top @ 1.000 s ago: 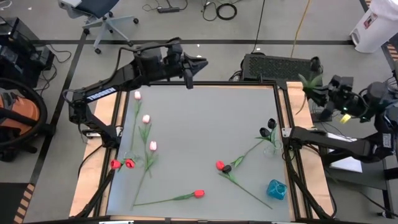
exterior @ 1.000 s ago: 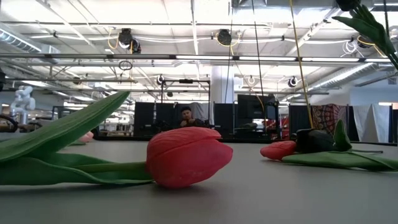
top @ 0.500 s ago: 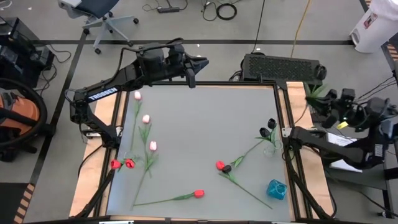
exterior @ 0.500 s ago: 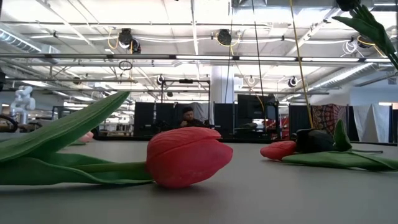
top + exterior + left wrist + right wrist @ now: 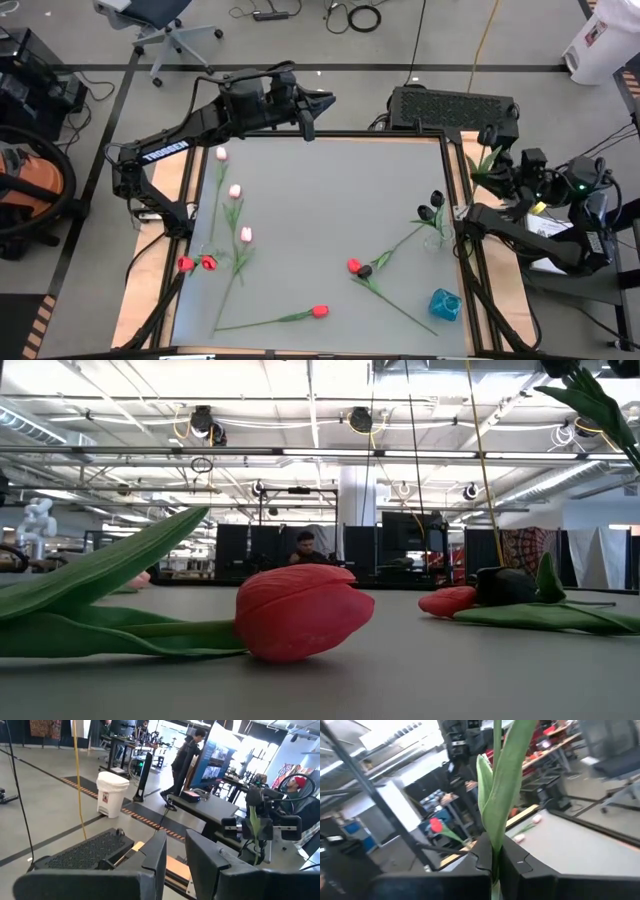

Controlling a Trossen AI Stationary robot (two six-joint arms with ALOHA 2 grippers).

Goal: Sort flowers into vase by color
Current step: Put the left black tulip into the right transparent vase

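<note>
I am holding a black tulip in my right claw, off the right edge of the surface.

My right claw [image 5: 497, 165] is clamped together on the green stem of the black tulip [image 5: 489, 137], gripping it between the fingers [image 5: 520, 865]. My left claw [image 5: 303, 122] is hovering at the far edge of the surface [image 5: 330, 210], its fingers a little apart and holding nothing. The other flowers [image 5: 240, 235] are lying on the surface or standing in clear vases, pink and red to the left, red and black [image 5: 432, 207] toward the right, near a blue vase [image 5: 445, 304].
</note>
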